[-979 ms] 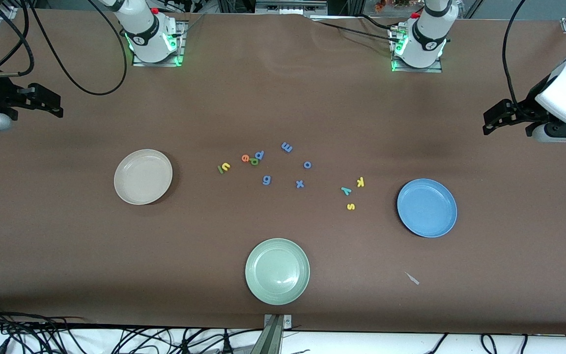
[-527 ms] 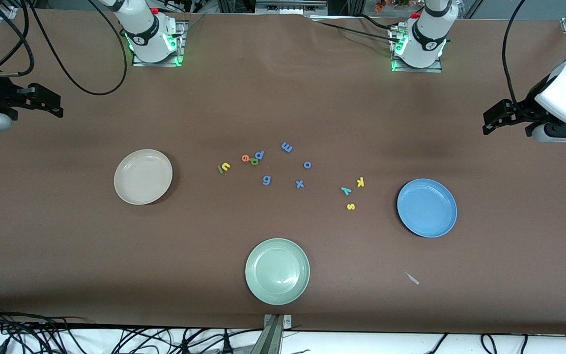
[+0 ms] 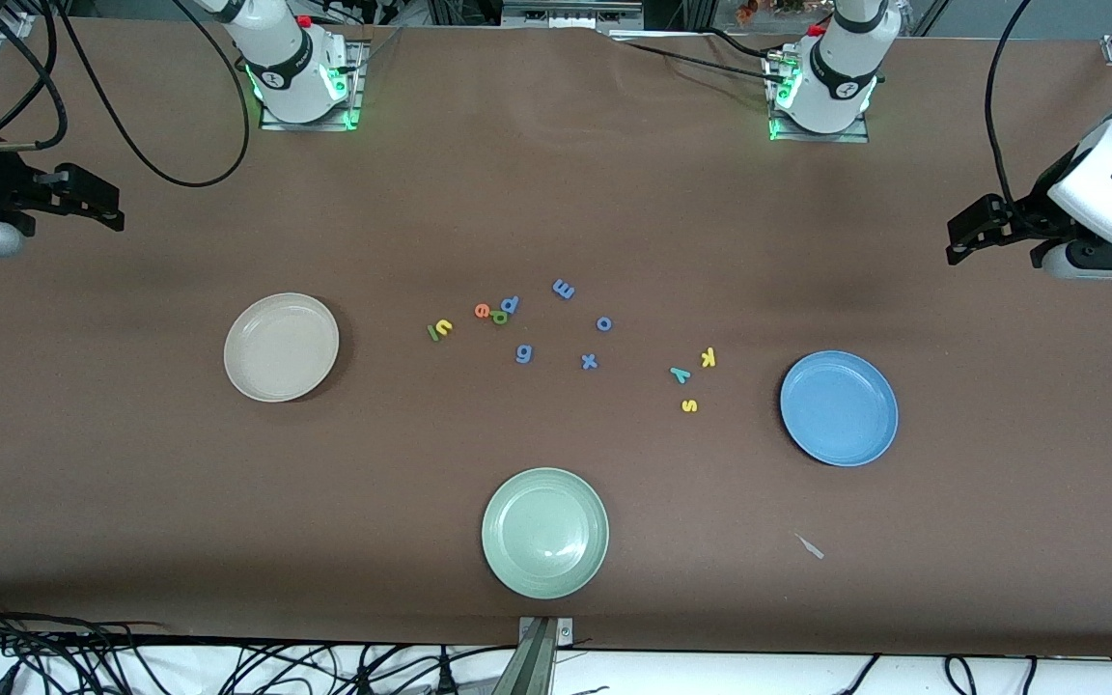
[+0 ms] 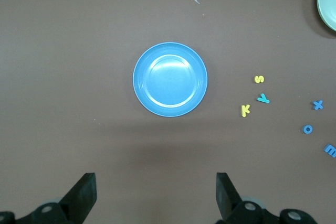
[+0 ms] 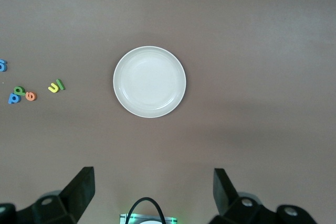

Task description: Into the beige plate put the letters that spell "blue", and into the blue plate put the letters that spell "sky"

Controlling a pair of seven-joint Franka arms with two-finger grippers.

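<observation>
The beige plate (image 3: 281, 347) (image 5: 149, 81) lies toward the right arm's end. Beside it sit yellow u (image 3: 444, 326), dark green l (image 3: 433, 333), orange e (image 3: 482, 310) and green b (image 3: 499, 318). The blue plate (image 3: 839, 407) (image 4: 170, 79) lies toward the left arm's end, with yellow k (image 3: 708, 357), teal y (image 3: 680, 375) and yellow s (image 3: 689, 405) beside it. My left gripper (image 3: 966, 235) (image 4: 156, 192) hangs open and empty over the table's end near the blue plate. My right gripper (image 3: 97, 203) (image 5: 152, 190) is open and empty over its own end.
Blue letters p (image 3: 510, 304), m (image 3: 563, 288), o (image 3: 603, 323), g (image 3: 523, 353) and x (image 3: 589, 361) are scattered mid-table. A pale green plate (image 3: 544, 532) sits nearest the front camera. A small pale scrap (image 3: 810, 546) lies near the blue plate.
The left arm's hand has not shifted. The plates, the letters and the right arm have not moved.
</observation>
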